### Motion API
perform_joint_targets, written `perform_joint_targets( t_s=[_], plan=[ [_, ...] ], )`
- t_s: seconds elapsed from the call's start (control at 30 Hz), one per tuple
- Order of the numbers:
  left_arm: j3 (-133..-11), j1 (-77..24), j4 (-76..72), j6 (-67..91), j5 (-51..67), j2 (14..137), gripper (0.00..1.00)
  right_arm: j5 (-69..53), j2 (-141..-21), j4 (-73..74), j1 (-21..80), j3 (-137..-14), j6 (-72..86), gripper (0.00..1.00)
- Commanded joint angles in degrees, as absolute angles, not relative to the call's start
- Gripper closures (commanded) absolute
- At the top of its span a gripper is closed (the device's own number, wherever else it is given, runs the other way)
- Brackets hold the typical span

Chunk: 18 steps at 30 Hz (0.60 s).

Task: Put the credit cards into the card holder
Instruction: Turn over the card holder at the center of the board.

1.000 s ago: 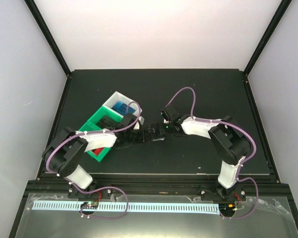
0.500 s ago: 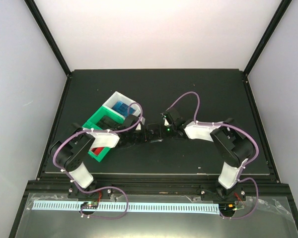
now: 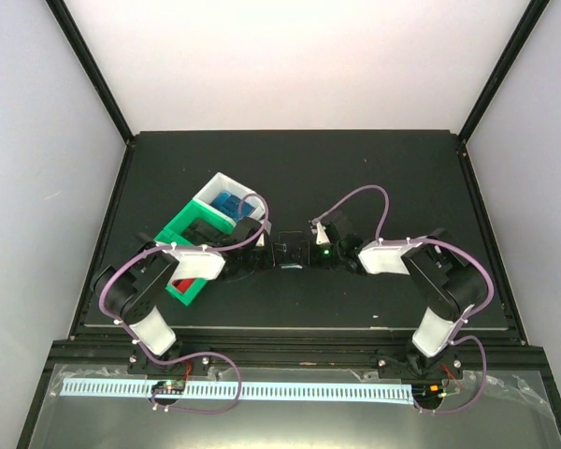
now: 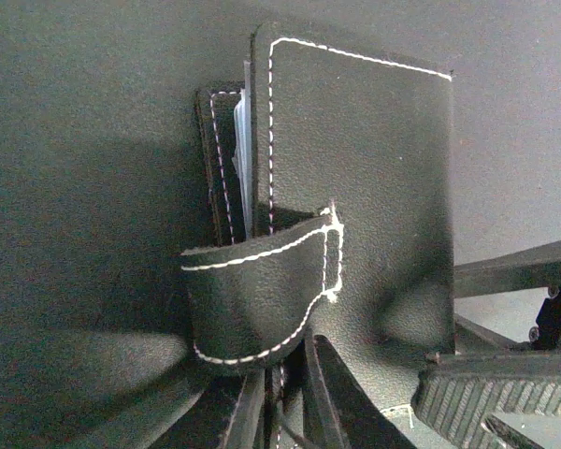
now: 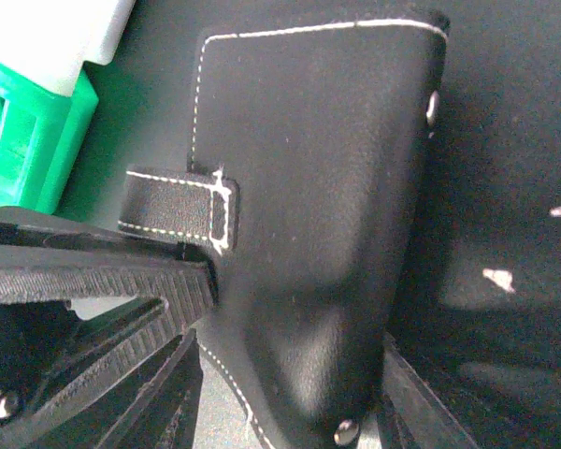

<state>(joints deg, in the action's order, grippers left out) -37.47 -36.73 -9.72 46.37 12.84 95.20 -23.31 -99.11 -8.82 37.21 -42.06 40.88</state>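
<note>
The card holder (image 3: 288, 253) is a folded black wallet with white stitching, standing between my two grippers at the middle of the mat. In the left wrist view its strap (image 4: 252, 299) curls loose. My left gripper (image 4: 285, 402) is nearly shut, pinching a thin stitched edge at the card holder's (image 4: 355, 178) base. A pale sliver of its inside (image 4: 246, 140) shows in the fold. My right gripper (image 5: 285, 402) straddles the card holder (image 5: 309, 187) across its width, with a finger at each side edge. Blue credit cards (image 3: 229, 203) lie in the white tray.
A green tray (image 3: 182, 234) and a white tray (image 3: 215, 187) sit left of the card holder, partly under my left arm. Something red (image 3: 179, 281) shows in the green tray. The green tray's corner (image 5: 19, 140) is close behind the right gripper's ribbed finger (image 5: 93, 276).
My right wrist has swung down and nearer, drawing back a little to the right. The left gripper has stayed in much the same place by the holder.
</note>
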Motion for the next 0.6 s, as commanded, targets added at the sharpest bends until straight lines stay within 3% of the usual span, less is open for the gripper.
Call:
perform_joint_targets(
  t_s=[0.0, 0.17, 0.43, 0.57],
  plan=[
    [-35.4, -36.42, -1.07, 44.24, 5.44, 97.77, 0.9, -21.07, -98.12, -6.46, 37.0, -38.68, 45.29, 0.47],
    [-34.97, -35.81, -1.51, 43.88, 6.24, 98.51, 0.92, -20.78, -98.79, -8.23, 36.97, -38.59, 46.97, 0.43],
    [-35.07, -35.32, -2.4, 43.51, 8.9, 100.57, 0.92, -41.54, -106.33, -31.17, 37.79, -36.35, 51.66, 0.43],
    [-35.36, -35.19, -2.55, 43.25, 9.53, 101.12, 0.92, -43.95, -107.21, -34.62, 38.31, -37.07, 51.68, 0.43]
  ],
)
